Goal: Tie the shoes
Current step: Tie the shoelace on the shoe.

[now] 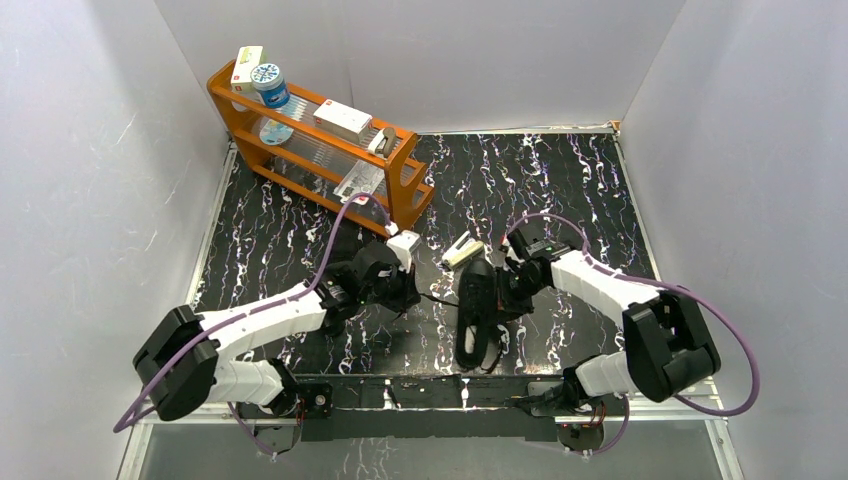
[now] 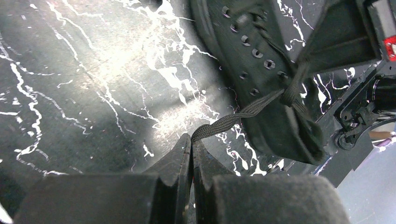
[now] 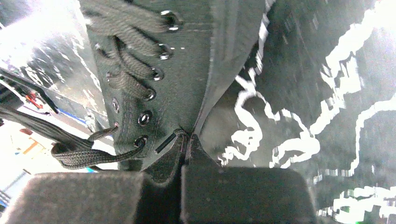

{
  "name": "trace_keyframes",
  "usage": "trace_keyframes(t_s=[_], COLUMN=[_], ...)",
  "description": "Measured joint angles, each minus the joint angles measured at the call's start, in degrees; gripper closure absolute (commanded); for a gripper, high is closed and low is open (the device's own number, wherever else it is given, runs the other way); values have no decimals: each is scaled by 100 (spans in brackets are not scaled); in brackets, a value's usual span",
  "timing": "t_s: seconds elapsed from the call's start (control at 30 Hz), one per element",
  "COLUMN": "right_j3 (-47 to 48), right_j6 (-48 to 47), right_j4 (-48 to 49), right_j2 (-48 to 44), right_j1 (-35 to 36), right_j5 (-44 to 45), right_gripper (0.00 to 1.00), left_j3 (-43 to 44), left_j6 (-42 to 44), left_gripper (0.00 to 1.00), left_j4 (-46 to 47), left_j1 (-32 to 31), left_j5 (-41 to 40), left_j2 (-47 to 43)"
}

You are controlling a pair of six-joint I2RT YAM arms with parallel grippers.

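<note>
On table (image 1: pixel 560 190), shoe (image 1: pixel 478 310), L hand (image 2: pixel 192 140) pinching lace (image 2: pixel 233 119), R hand (image 3: pixel 186 139) at eyelets (image 3: pixel 144 118)

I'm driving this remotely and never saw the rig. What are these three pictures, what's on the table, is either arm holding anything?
Two robot arms stand side by side. The wide picture looks down from above; the other two come from a camera on each wrist. On the marbled table: a black shoe, a cream stapler, an orange rack. The left end effector is shut on the shoe's lace. The right end effector is shut at the shoe's edge by an eyelet; whether it grips lace I cannot tell.
</note>
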Motion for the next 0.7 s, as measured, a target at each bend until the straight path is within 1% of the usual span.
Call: trace_keyframes(t_s=[0.2, 0.27, 0.4, 0.47, 0.53, 0.6, 0.7], right_j3=[278, 514, 1499, 1858, 1921, 1775, 1266], right_j6=[688, 807, 894, 883, 828, 765, 691], right_j4=[-1731, -2127, -2581, -2505, -2033, -1438, -286], right_j2=[-404, -505, -428, -374, -321, -221, 85], right_j1=[-7, -44, -153, -162, -162, -162, -162], right_j5=[734, 868, 898, 839, 656, 365, -160], right_gripper=[100, 100, 100, 100, 100, 100, 100], left_j3=[33, 81, 107, 107, 127, 168, 243], left_j6=[-48, -55, -57, -59, -74, -76, -72], left_gripper=[100, 100, 100, 100, 100, 100, 100], left_j4=[-411, -568, -767, -833, -896, -944, -951], left_j1=[0, 0, 0, 0, 0, 0, 0], left_j5=[-380, -476, -551, -566, -599, -629, -656], left_j2=[-409, -461, -490, -490, -492, -501, -546])
